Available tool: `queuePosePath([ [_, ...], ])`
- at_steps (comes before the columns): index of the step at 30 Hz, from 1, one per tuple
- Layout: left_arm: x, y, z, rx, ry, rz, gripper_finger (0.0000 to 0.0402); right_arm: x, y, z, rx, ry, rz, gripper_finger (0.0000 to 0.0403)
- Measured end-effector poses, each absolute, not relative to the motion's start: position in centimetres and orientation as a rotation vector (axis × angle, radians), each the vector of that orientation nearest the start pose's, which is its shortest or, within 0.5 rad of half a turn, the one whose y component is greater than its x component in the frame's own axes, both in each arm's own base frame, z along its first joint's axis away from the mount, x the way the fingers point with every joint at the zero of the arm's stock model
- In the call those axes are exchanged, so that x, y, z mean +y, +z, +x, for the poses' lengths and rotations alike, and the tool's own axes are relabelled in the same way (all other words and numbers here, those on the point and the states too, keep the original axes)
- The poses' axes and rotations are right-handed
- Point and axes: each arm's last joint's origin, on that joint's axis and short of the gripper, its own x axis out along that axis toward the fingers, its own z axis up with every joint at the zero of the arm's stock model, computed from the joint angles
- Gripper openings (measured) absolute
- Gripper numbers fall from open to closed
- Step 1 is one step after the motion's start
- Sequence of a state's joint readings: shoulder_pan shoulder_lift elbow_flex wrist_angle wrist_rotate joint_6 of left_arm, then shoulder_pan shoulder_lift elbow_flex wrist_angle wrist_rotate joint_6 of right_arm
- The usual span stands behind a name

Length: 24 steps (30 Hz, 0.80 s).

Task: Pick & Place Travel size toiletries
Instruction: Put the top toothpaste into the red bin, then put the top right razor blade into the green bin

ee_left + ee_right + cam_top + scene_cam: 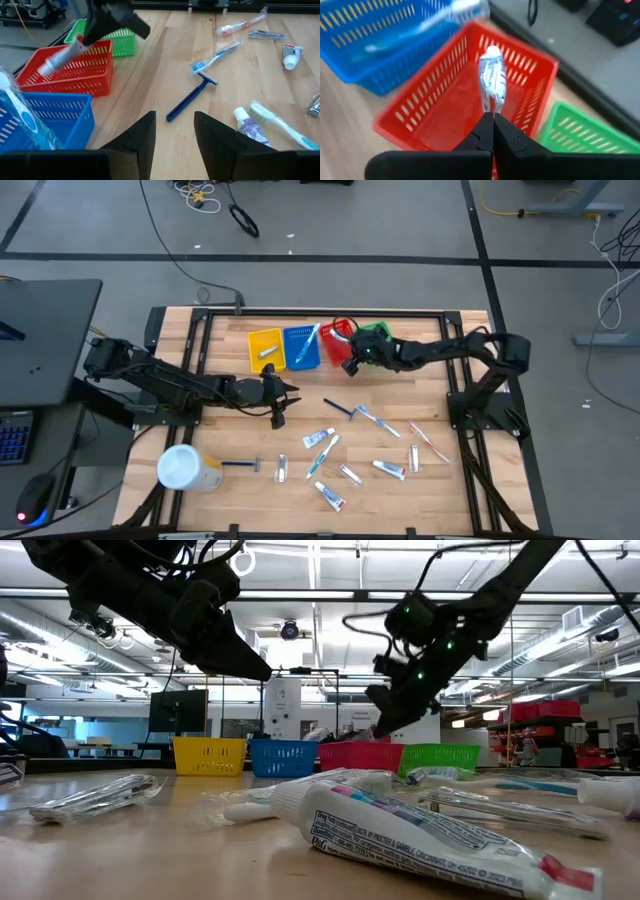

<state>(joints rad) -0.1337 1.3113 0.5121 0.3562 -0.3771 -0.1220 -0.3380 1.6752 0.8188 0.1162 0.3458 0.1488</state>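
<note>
Dark fingers of the right hand are pinched closed on the crimped end of a small white toothpaste tube, which hangs cap-first just above the red basket — held over the open compartment, not touching its floor. Right beside the hand on one side sits the green basket; on the other side is the blue basket, with a wrapped toothbrush leaning on its rim. Beyond the blue one in the row stands the yellow basket, with a small item lying in it.

Farther out, the left hand hovers over the bare wooden desk, its fingers apart and empty. Just ahead of it lies a dark blue razor touching the head of a blue toothbrush.

Past those, the rest of the toiletries are scattered flat on the desk — several small tubes, sachets and another toothbrush. Near the desk's corner by the left arm lies a large white-and-yellow container, well apart from both hands.
</note>
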Motion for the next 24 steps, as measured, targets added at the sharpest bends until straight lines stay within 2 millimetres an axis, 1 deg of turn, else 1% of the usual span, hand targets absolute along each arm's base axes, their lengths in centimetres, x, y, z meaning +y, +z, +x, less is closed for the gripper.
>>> queuePosePath([
  [5, -2.3, 18.4, 25.1, 0.414, 0.265, -0.008, 0.0142, -12.6, 13.7, 30.1, 0.758, -0.708, 0.187, 0.0],
  [10, -2.3, 18.4, 25.1, 0.414, 0.265, -0.005, 0.0142, -12.9, 13.5, 30.3, 0.767, -0.684, 0.129, 0.0011],
  [14, -2.3, 18.4, 25.1, 0.414, 0.264, -0.004, 0.0142, -13.0, 13.6, 30.4, 0.75, -0.636, 0.124, 0.0038],
  [21, -2.3, 18.4, 25.1, 0.414, 0.264, -0.003, 0.0142, -13.2, 13.8, 30.4, 0.743, -0.643, 0.124, 0.0096],
  [24, -2.3, 18.4, 25.1, 0.415, 0.264, -0.001, 0.0142, -13.1, 14.6, 30.3, 0.718, -0.643, 0.122, 0.0117],
])
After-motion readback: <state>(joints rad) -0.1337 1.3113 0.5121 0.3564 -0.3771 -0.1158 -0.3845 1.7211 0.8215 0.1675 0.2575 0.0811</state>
